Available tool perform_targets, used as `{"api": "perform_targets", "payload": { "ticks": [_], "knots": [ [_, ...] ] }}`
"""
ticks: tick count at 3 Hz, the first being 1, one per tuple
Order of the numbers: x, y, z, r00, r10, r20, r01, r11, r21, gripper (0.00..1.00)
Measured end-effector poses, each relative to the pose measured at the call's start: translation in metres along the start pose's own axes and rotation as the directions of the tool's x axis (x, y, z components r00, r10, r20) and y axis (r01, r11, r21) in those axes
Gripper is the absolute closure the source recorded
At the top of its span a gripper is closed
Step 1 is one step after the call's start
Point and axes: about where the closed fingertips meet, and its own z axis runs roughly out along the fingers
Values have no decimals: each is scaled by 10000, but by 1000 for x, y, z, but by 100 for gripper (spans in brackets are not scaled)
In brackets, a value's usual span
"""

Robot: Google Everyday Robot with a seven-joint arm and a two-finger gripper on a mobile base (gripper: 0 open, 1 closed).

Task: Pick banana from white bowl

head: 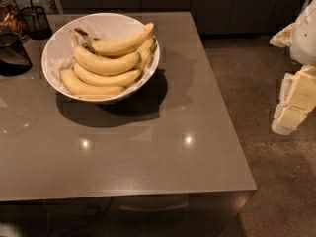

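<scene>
Approach step: the gripper (295, 102) hangs at the right edge, fully open, well apart from the banana (106, 63) in the white bowl (58, 46) upper left; next, reach across

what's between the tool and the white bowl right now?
Camera view: only bare table, then a strip of floor. The tool hangs beyond the table's right edge, over the floor; the white bowl sits at the far left.

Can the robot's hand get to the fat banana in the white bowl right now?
Probably yes: the hand hangs beside the table, and the banana lies uncovered in the white bowl, nothing standing between.
</scene>
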Motion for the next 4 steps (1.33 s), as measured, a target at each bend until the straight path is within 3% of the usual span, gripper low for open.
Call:
{"api": "perform_targets", "payload": {
  "ticks": [1,2,4],
  "knots": [
    [0,0,0,10000,0,0,0,10000,0,0],
    [-14,-3,0,9990,434,-135,-432,9989,198,0],
    [-80,-31,7,9855,1606,-540,-1587,9866,387,0]
  ]
}}
